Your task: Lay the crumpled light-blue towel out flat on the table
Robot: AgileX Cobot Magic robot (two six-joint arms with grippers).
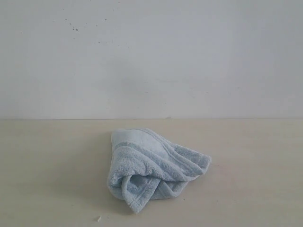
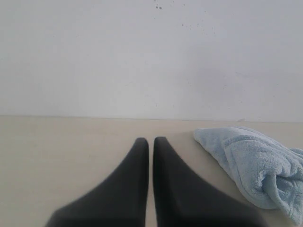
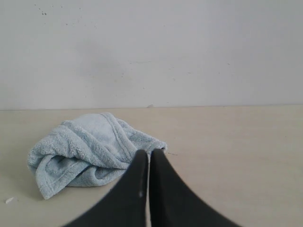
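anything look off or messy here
The pale light-blue fluffy terry towel lies bunched in a heap on the beige table, and a small white scrap sits apart from it. Nothing looks spilled.

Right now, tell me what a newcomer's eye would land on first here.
The crumpled light-blue towel, heaped in the middle of the beige table before a white wall. Then, in the wrist views, the left gripper and right gripper, dark fingers shut, holding nothing.
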